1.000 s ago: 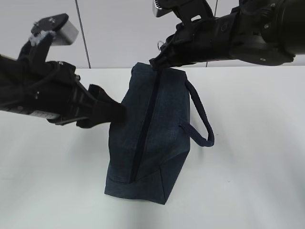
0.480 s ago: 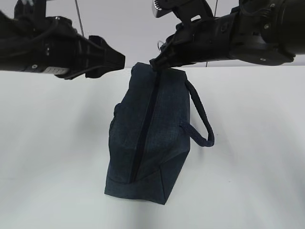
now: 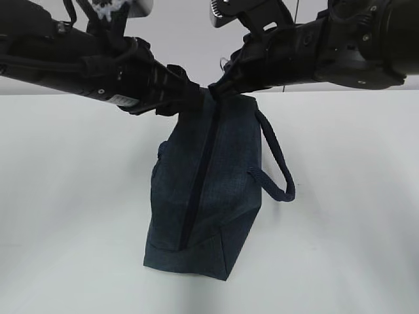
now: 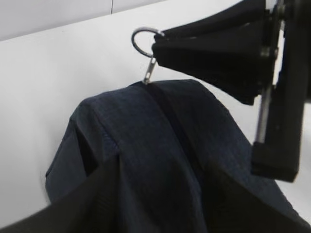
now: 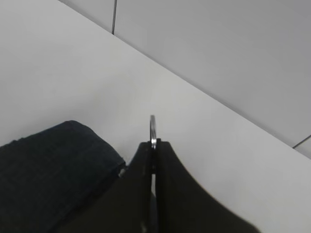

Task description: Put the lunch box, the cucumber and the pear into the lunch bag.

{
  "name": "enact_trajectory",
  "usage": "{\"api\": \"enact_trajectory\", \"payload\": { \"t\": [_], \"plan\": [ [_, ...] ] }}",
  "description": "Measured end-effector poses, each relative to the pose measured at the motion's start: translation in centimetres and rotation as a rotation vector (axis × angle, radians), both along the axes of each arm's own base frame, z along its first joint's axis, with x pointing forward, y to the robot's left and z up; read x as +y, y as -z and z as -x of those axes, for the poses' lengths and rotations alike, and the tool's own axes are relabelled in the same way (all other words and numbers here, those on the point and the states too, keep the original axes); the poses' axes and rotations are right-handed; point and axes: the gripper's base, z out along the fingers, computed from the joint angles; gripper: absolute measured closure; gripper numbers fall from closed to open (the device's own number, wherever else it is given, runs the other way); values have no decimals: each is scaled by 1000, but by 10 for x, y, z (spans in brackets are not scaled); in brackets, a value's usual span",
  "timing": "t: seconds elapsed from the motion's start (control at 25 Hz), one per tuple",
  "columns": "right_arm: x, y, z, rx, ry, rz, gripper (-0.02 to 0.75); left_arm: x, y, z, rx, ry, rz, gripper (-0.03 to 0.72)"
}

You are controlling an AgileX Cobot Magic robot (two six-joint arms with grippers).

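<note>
Dark navy fabric lunch bag (image 3: pixel 206 190) with a loop handle (image 3: pixel 275 160) sits on the white table (image 3: pixel 347 216), long axis running away from the exterior camera, black zipper line (image 3: pixel 198 180) closed along the top. Right gripper (image 3: pixel 215 88) is at the bag's far end, jaws pressed together on the metal ring zipper pull (image 4: pixel 142 42); right wrist view shows the ring (image 5: pixel 153 130) edge-on, sticking up from between the shut fingers (image 5: pixel 167 170). Left wrist view has the same ring and its small silver link rising from the end of the zipper, pinched by the right gripper's black fingers (image 4: pixel 214 48). Left gripper (image 3: pixel 190 98) reaches in from the left, tip at the far upper left corner of the bag, just beside the right gripper. Its jaws stand partly apart; left wrist view shows bag fabric (image 4: pixel 146 160) between the fingers, but whether they actually clamp it, can't tell. Lunch box, cucumber and pear not in any view.
</note>
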Motion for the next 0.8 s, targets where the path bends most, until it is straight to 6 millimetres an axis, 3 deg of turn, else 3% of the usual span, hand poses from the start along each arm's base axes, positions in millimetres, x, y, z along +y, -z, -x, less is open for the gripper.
{"api": "enact_trajectory", "payload": {
  "t": [0.32,0.48,0.6,0.8],
  "plan": [
    [0,0,0,1,3,6,738,-4,16,-7,37,4,-25,373],
    [0,0,0,1,3,6,738,-5,18,-9,34,-5,-27,495],
    [0,0,0,1,4,4,738,-5,19,-10,27,-7,-34,628],
    [0,0,0,15,13,-35,738,-4,20,-10,10,10,-65,679]
  ]
}}
